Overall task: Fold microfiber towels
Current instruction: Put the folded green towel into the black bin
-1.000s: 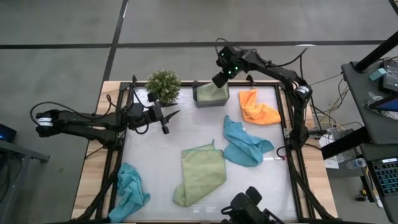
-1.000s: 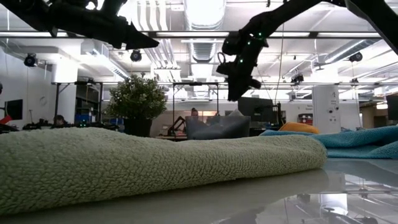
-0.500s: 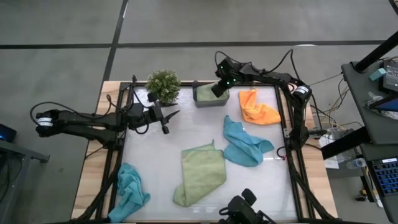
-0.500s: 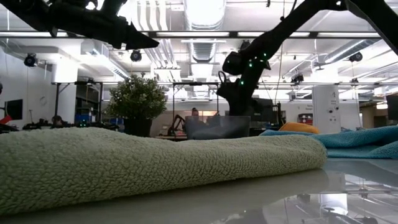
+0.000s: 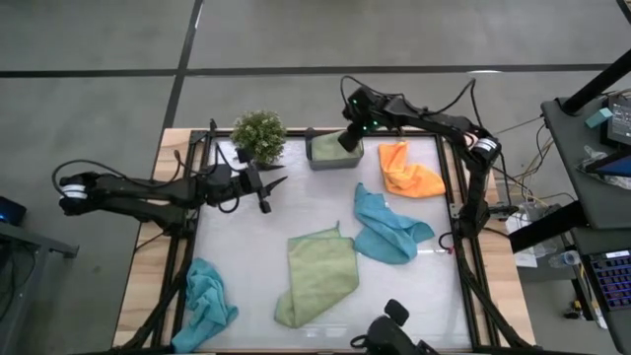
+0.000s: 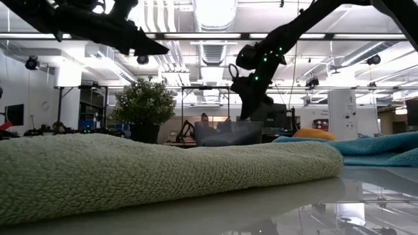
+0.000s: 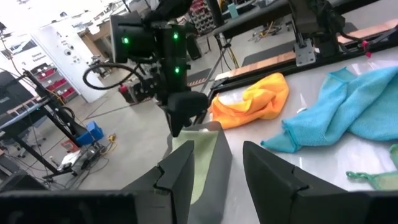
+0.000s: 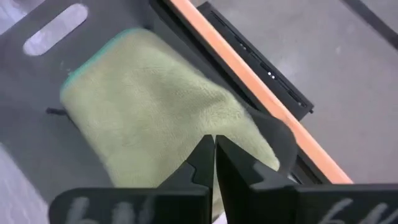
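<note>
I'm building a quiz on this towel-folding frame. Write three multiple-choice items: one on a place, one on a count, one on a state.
1. Where is the folded light green microfiber towel?
A. In the small grey rectangular bin
B. On the floor
C. Under the potted plant

2. How many teal-blue cloths lie on the table?
A. None
B. Two
C. Four

3. How does the right gripper stand?
A. Shut
B. Wide open
C. Holding the orange cloth

Key: 1 A, the right wrist view shows it inside the bin; 2 B, one right of centre, one at the near left corner; 3 A, its fingers meet above the towel.
</note>
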You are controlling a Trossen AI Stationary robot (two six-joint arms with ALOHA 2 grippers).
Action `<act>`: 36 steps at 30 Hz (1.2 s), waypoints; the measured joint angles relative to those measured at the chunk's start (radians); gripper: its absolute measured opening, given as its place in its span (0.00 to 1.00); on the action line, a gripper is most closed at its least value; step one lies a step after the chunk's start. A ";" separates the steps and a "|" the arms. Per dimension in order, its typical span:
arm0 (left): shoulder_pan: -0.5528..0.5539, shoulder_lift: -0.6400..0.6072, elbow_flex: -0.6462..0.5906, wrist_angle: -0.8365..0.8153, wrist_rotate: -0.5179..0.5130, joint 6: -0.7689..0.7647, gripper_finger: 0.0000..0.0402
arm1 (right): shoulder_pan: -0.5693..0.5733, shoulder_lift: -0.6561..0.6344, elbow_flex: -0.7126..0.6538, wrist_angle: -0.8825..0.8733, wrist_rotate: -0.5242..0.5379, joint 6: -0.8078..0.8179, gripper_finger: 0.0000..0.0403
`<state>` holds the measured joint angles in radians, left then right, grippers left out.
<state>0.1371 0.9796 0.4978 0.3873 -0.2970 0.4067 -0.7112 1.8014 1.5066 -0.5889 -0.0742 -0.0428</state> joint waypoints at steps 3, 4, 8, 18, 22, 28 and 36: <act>0.000 0.049 0.040 -0.002 0.000 -0.041 0.30 | 0.019 -0.053 -0.035 0.004 -0.001 -0.030 0.02; 0.000 0.070 0.059 0.000 0.001 -0.056 0.30 | 0.026 -0.076 -0.053 0.015 -0.002 -0.037 0.02; 0.000 0.172 0.161 -0.021 0.004 -0.055 0.30 | 0.062 -0.189 -0.171 0.110 -0.003 -0.065 0.02; 0.075 0.429 0.610 -0.510 0.107 -0.027 0.16 | 0.087 -0.503 -0.499 0.458 -0.151 -0.062 0.02; 0.156 0.536 0.774 -0.663 0.257 -0.029 0.10 | 0.088 -0.590 -0.581 0.525 -0.170 -0.073 0.02; 0.240 0.731 0.927 -0.624 0.264 -0.038 0.01 | 0.087 -0.662 -0.639 0.543 -0.169 -0.121 0.02; 0.315 0.995 1.100 -0.574 0.269 -0.087 0.00 | 0.087 -0.667 -0.666 0.543 -0.169 -0.154 0.02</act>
<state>0.4519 1.9743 1.5982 -0.1869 -0.0281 0.3199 -0.6243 1.1343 0.8406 -0.0460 -0.2432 -0.1969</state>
